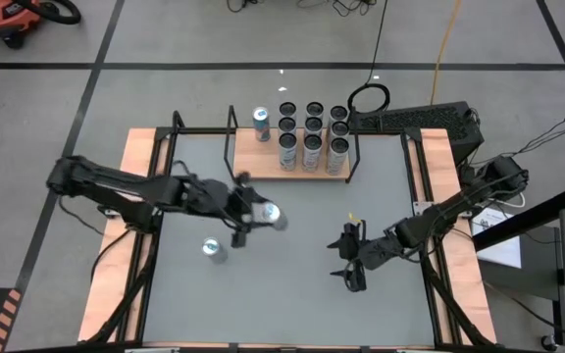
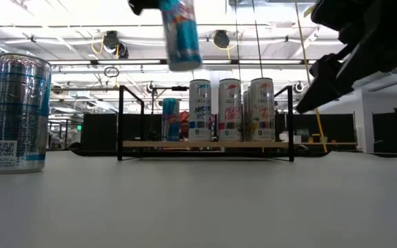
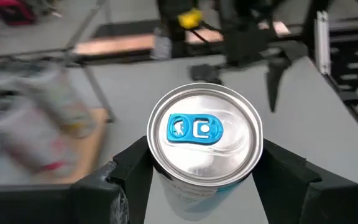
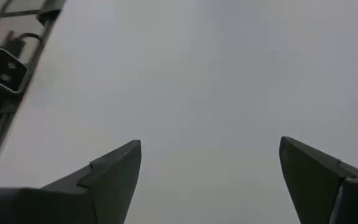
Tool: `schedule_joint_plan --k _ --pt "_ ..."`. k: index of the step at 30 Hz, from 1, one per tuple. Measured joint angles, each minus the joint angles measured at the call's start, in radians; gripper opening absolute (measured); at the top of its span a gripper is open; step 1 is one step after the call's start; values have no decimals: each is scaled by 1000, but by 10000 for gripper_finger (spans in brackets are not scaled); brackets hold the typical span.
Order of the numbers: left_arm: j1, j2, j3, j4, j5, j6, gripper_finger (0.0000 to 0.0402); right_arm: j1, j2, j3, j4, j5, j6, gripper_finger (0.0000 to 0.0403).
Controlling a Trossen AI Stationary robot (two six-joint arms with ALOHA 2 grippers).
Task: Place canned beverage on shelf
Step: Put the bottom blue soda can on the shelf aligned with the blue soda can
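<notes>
Left end effector (image 3: 205, 180) clamped on silver can with blue pull-tab (image 3: 205, 138), held in the air above grey bench (image 1: 292, 284), short of light-wood shelf with black rod frame (image 1: 287, 175). Ten cans on shelf. Spare silver can (image 1: 214, 251) stands nearby. Right end effector (image 4: 210, 180) spread wide, empty.

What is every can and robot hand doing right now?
Left gripper: fingers shut on a can, up in the air.
Held can: lifted off the table, unopened, blue tab.
Can on the table: standing upright, alone, untouched.
Cans on the shelf: upright, in rows.
Blue can: upright at the shelf's left end.
Shelf: partly filled.
Right gripper: fingers open, empty, above bare table.
</notes>
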Motion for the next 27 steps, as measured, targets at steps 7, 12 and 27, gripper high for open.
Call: schedule_joint_plan --k 7,12,27 --pt "117 -164 1 -107 -46 101 224 53 0 0 -4 48 -23 317" --pt "291 -171 1 -140 83 221 224 52 -5 0 17 43 -60 317" --pt "741 32 1 -71 489 376 224 42 -148 0 13 43 -202 318"
